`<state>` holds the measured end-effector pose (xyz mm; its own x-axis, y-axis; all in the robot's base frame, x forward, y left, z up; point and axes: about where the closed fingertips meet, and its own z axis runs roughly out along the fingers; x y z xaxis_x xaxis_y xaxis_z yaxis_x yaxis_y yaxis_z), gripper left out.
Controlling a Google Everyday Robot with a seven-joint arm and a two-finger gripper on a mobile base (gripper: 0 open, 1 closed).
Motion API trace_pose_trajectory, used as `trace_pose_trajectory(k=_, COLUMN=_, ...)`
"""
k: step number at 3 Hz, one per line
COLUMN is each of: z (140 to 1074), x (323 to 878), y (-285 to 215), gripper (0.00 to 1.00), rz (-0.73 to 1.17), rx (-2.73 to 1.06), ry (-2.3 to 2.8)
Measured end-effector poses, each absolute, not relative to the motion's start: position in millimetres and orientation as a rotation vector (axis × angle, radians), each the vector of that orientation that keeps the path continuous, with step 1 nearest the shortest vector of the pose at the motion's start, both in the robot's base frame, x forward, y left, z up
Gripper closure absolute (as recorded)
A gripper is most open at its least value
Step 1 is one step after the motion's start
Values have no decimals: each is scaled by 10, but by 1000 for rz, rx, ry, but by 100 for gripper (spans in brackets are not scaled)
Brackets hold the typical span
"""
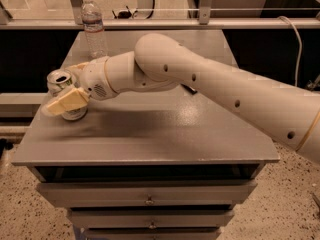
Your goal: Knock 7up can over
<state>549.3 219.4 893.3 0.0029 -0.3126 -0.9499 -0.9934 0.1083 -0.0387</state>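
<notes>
The 7up can (59, 80), white and silver with an open silver top, stands near the left edge of the grey table (165, 134) and is upright. My gripper (70, 85) is at the can, open. One cream finger (65, 102) lies across the can's front and hides its lower body. The other finger (76, 67) shows just behind the can. The can sits between them, touching the front finger.
A clear plastic water bottle (93, 26) stands at the table's back left, behind the gripper. A small dark object (189, 89) peeks out from under my arm mid-table. The table's left edge is just beyond the can. Drawers are below the top.
</notes>
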Motion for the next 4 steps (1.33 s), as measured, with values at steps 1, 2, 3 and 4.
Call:
trace_pose_trajectory(k=1, z=8941, x=5600, y=2084, gripper=46, rz=899, rx=-1334, ry=1486)
trace_pose_trajectory(k=2, z=9040, x=5760, y=1881, gripper=69, rz=835, rx=-1317, ry=1509)
trace_pose_trajectory(k=3, z=9203, x=5963, y=1555, gripper=92, rz=746, rx=-1315, ry=1555)
trace_pose_trajectory(k=4, z=9447, x=6179, y=1130, gripper=100, rz=613, rx=-1362, ry=1634)
